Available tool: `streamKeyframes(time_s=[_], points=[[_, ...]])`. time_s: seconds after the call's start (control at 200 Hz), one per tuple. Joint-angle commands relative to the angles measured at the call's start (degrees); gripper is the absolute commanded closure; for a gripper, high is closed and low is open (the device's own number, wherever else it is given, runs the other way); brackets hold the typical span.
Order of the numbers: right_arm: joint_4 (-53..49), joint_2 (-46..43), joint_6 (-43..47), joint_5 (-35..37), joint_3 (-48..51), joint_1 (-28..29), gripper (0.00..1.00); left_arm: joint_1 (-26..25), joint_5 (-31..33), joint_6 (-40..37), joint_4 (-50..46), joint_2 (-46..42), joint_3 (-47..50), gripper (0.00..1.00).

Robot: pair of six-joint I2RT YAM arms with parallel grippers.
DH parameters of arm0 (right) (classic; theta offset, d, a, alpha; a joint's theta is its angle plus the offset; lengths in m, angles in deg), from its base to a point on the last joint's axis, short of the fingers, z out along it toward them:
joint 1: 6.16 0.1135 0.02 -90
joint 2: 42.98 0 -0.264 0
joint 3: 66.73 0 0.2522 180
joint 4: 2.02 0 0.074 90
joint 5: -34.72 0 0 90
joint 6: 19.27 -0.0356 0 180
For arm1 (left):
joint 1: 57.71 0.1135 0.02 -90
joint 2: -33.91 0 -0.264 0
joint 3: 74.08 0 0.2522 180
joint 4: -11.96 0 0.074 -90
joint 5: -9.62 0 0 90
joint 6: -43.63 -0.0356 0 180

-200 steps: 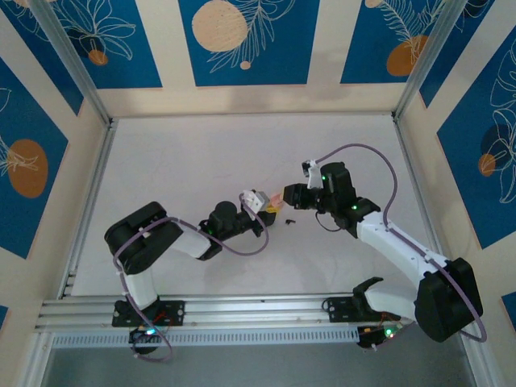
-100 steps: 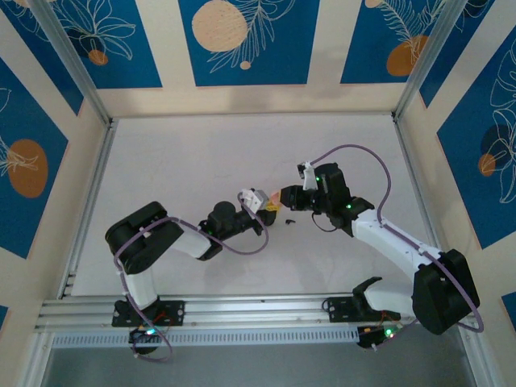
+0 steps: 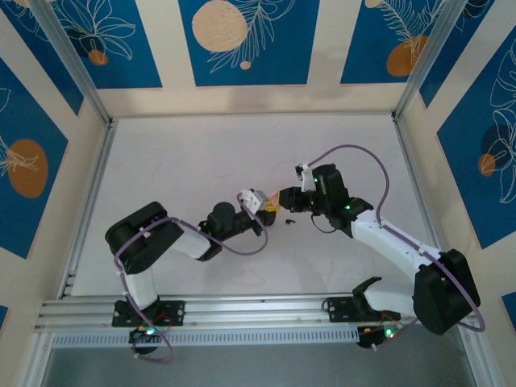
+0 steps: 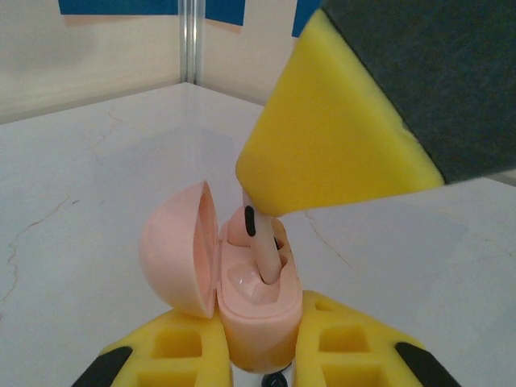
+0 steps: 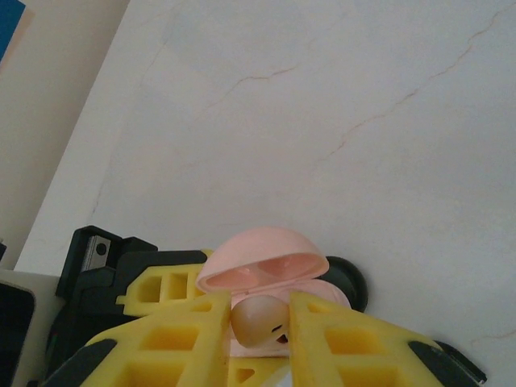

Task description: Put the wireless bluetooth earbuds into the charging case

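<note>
The left gripper pinches a pale pink, rounded plastic charging case from both sides, its domed lid swung open. The right gripper squeezes a pale pink earbud, stem down in the case's socket. A small black earbud lies on the white marbled table just beside them.
</note>
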Motion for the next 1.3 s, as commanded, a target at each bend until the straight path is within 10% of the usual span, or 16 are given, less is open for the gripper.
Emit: streamKeyframes(time_s=[0.0,0.53,1.295], points=[[-2.3,-1.3,1.3,1.1,-1.1,0.5,0.75,-0.7,0.4,0.1,3.8,-0.8,0.3,0.92],[-5.4,-7.1,1.9,-0.4,-3.4,-0.6,0.58,-0.7,0.2,-1.8,2.6,-2.4,1.2,0.92],[-16.7,-11.8,-3.8,-30.5,-2.4,-14.7,0.67,-1.2,-7.0,-10.0,7.5,-3.4,3.1,0.93]])
